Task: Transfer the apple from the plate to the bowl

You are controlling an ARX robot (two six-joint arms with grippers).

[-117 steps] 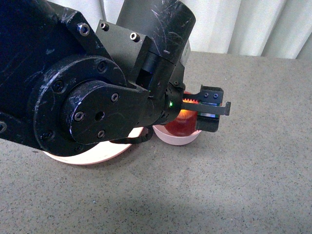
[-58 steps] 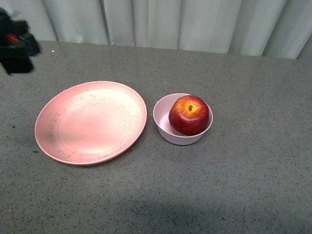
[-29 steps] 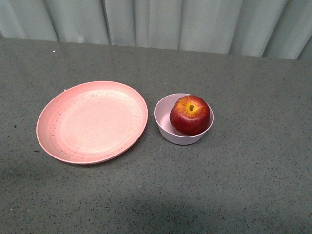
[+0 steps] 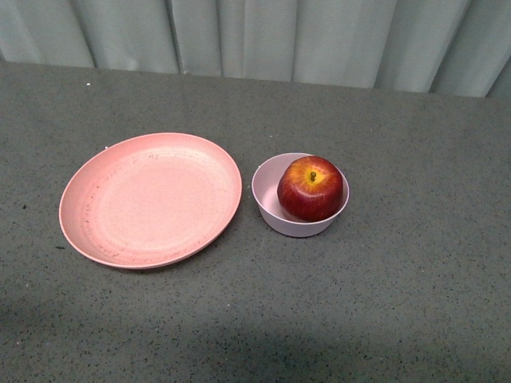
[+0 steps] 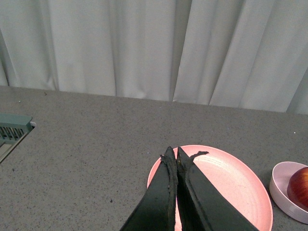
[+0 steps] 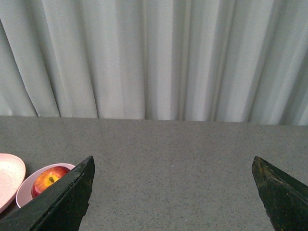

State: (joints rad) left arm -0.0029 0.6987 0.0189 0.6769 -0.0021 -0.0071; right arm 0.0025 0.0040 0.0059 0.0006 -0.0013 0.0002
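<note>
Apple (image 4: 310, 188) sits stem-up in the bowl (image 4: 271, 209), seemingly upright; left jaws pressed together, right jaws spread.

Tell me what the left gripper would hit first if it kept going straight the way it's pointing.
Probably the plate: the left gripper, fingers together, points over its near rim. Depth is unclear; it may pass above onto the table. The bowl sits aside.

A dark red skin with a yellow-orange patch round the stem is shown by the apple (image 4: 310, 188). The bowl (image 4: 275, 209) is coloured pale pink, the plate (image 4: 150, 199) salmon pink with faint dark speckles. The surface (image 4: 415, 271) is grey, finely flecked; the curtain (image 4: 263, 36) is pale grey-white.
</note>
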